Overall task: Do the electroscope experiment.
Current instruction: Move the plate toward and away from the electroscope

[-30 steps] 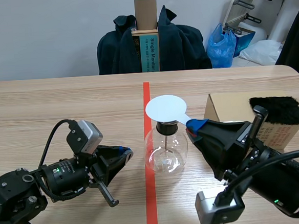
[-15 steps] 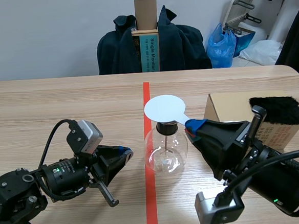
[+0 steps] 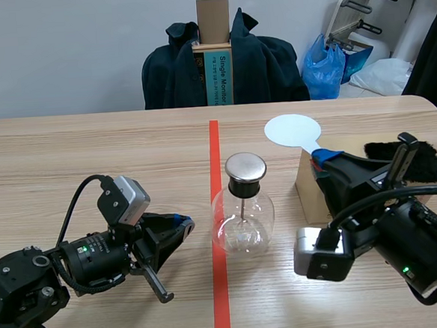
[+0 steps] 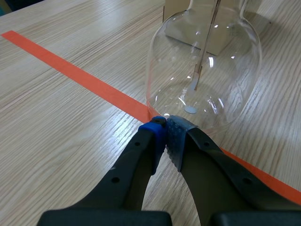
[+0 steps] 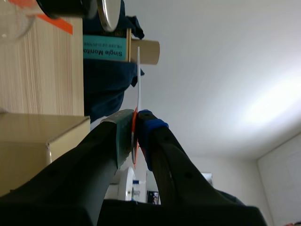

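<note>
Two arms of mine lie low over the tabletop, one on each side. My left arm lies flat, and my left gripper points at the glass flask. Its fingers are pressed together with nothing between them. The tips are right by the bottom of the flask, but I cannot tell if they touch it. My right arm comes in low and tips upward, and my right gripper pinches the handle of the white disc. The disc is held up in the air, off to the right of the flask and well apart from its metal cap. The handle runs away from my gripper toward the far side of the tabletop, and the round face looks mostly up. From my right wrist the disc is only a thin line ahead of my fingers. The flask stands straight up, just beside the red tape line, with a thin rod hanging down inside it. A cardboard box sits under my right gripper, with black fur on top. The tabletop is pale wood. Behind it are a chair with a dark jacket and a blue bag.
</note>
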{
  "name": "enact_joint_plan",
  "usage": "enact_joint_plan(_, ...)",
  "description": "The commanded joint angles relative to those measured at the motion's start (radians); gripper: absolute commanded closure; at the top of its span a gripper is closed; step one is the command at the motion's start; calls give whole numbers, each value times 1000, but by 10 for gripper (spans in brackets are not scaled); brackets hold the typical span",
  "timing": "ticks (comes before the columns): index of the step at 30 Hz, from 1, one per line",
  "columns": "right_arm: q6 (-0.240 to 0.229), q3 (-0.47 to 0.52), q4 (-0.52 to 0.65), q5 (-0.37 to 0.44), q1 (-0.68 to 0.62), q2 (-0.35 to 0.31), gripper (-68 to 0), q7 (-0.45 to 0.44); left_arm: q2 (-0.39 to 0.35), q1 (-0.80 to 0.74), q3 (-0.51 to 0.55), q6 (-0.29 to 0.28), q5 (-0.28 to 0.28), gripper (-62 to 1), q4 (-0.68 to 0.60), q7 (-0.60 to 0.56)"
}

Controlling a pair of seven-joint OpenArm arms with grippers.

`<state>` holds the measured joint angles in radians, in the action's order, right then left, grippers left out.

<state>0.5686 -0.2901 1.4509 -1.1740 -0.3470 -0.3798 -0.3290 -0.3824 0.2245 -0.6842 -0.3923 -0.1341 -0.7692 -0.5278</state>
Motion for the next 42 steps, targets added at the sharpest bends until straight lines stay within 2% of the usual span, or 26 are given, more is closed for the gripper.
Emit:
enact_joint_plan(1, 14, 8, 6, 10, 14, -11, -9, 25, 5, 8, 9, 2, -10, -19, -23, -14)
enact_joint_plan(7, 14, 8, 6, 10, 14, -11, -8, 126, 5, 8, 9, 2, -10, -19, -23, -14)
enact_joint_plan(12, 14, 8, 6, 10, 14, -11, -8, 132, 5, 8, 9, 2, -10, -19, -23, -14)
enact_joint_plan(18, 14, 8, 6, 10, 14, -11, -9, 37, 5, 8, 9, 2, -10, -19, -23, -14)
enact_joint_plan(32, 14, 8, 6, 10, 14, -11, -8, -258, 5, 8, 9, 2, -10, -19, -23, -14)
enact_joint_plan(36, 14, 8, 6, 10, 14, -11, -9, -311, 5, 8, 9, 2, -10, -19, -23, -13)
enact_joint_plan(42, 14, 8, 6, 10, 14, -11, -9, -343, 5, 8, 9, 2, -10, -19, -23, -10)
